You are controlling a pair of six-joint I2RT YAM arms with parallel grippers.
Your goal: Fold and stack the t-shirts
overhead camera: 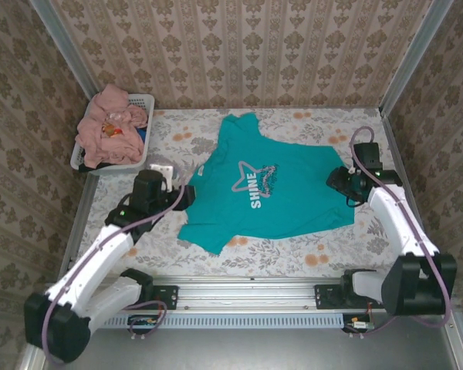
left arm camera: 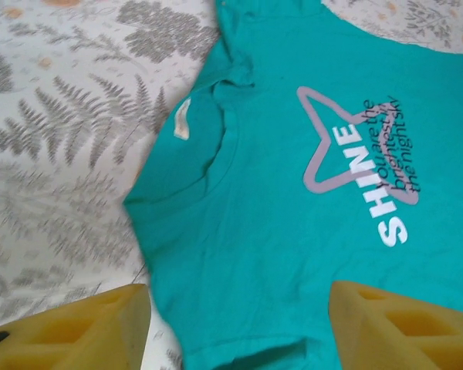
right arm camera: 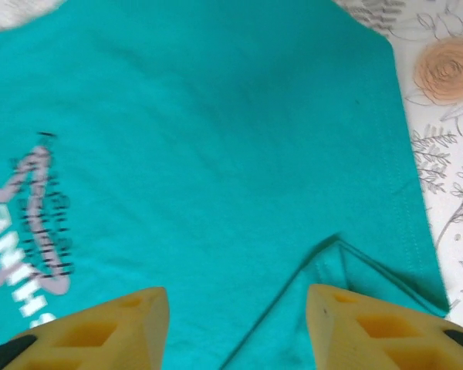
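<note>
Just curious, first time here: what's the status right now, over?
Left tool open, right tool open. Teal t-shirt spread out, unfolded. Pink t-shirts heaped in basket.

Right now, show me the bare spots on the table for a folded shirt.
Free: the table strip between the teal shirt and the front rail, and the far strip right of the basket. Crowded: the middle, with the left gripper and right gripper at the shirt's sides.

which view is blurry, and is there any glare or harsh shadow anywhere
Right wrist view: the star print on the teal t-shirt is smeared, as if by motion. Left wrist view: the print is sharp and readable. Top external view: even, soft light, no glare, no hard shadows.
</note>
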